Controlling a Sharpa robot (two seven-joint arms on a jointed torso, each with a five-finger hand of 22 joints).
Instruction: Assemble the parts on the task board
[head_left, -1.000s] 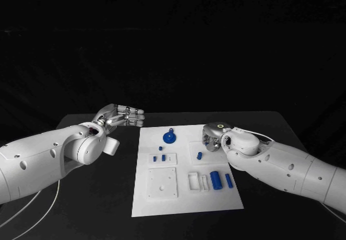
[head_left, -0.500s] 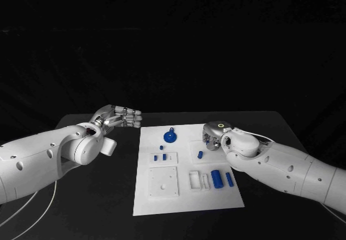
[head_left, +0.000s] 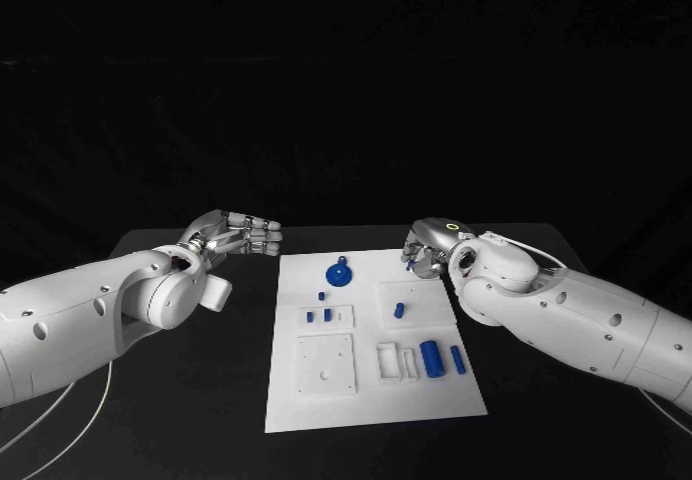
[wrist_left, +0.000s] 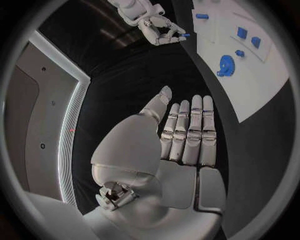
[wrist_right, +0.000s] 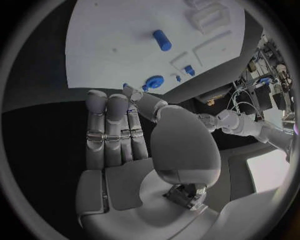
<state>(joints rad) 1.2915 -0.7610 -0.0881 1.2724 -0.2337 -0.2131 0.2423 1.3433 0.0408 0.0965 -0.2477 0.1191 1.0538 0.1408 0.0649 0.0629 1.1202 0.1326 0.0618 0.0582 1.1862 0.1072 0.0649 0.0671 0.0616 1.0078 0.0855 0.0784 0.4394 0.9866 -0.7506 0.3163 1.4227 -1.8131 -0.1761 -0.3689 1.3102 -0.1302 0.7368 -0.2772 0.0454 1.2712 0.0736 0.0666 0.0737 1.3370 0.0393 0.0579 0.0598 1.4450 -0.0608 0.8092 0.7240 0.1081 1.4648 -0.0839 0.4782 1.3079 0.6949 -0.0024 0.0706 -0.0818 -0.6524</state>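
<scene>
The white task board (head_left: 368, 400) lies mid-table. On it are a round blue gear-like part (head_left: 339, 275), a small blue peg (head_left: 320, 296), a blue block (head_left: 401, 310) and a blue cylinder (head_left: 431, 358) beside a slimmer blue piece (head_left: 459, 360). My right hand (head_left: 428, 248) hovers over the board's far right corner. It pinches a small blue part (wrist_left: 185, 35) at its fingertips (wrist_right: 128, 90). My left hand (head_left: 240, 236) hangs left of the board's far end, fingers straight and side by side (wrist_left: 190, 130), holding nothing.
A white square plate (head_left: 326, 365) and a white bracket (head_left: 389, 362) sit on the board's near half. A small white holder (head_left: 323, 316) carries two little blue pieces. Black table (head_left: 188, 400) surrounds the board on all sides.
My right hand has risen from the board's right side and drawn back toward the far edge, taking the small blue part with it. The left hand has barely moved.
</scene>
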